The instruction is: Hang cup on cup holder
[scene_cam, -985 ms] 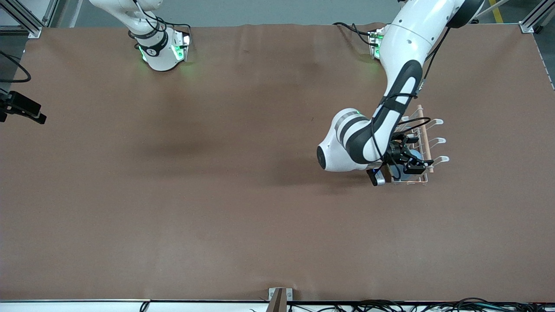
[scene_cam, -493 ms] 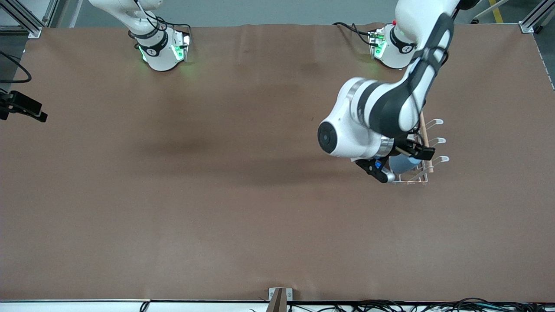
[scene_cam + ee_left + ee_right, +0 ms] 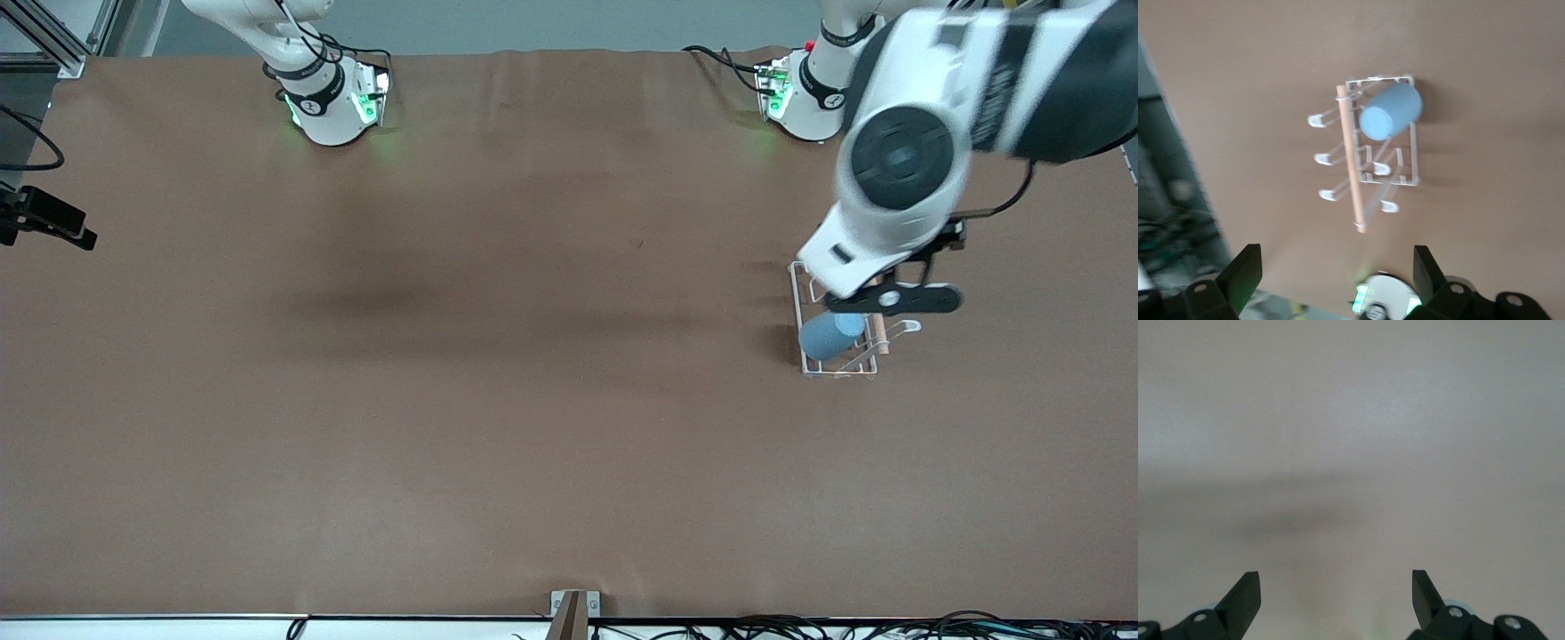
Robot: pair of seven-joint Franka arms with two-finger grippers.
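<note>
The light-blue cup (image 3: pixel 831 336) hangs tilted on a prong of the white wire cup holder (image 3: pixel 837 371), at the holder's end nearest the front camera. Part of the holder's wooden rod (image 3: pixel 880 331) shows beside the cup. The left wrist view looks down on the cup (image 3: pixel 1390 112), the holder (image 3: pixel 1413 157) and the rod (image 3: pixel 1350 160). My left gripper (image 3: pixel 1336 261) is open and empty, raised high over the holder (image 3: pixel 893 300). My right gripper (image 3: pixel 1336 581) is open over bare table, and that arm waits near its base.
The brown table cover (image 3: pixel 444 373) spreads around the holder. The left arm's base (image 3: pixel 805 98) and the right arm's base (image 3: pixel 329 102) stand at the table's back edge. A black device (image 3: pixel 44 222) sits at the right arm's end. A bracket (image 3: pixel 573 609) is at the near edge.
My left gripper has lifted away from the cup and swung up toward its base. The cup stays hanging on the holder. The right arm has not moved.
</note>
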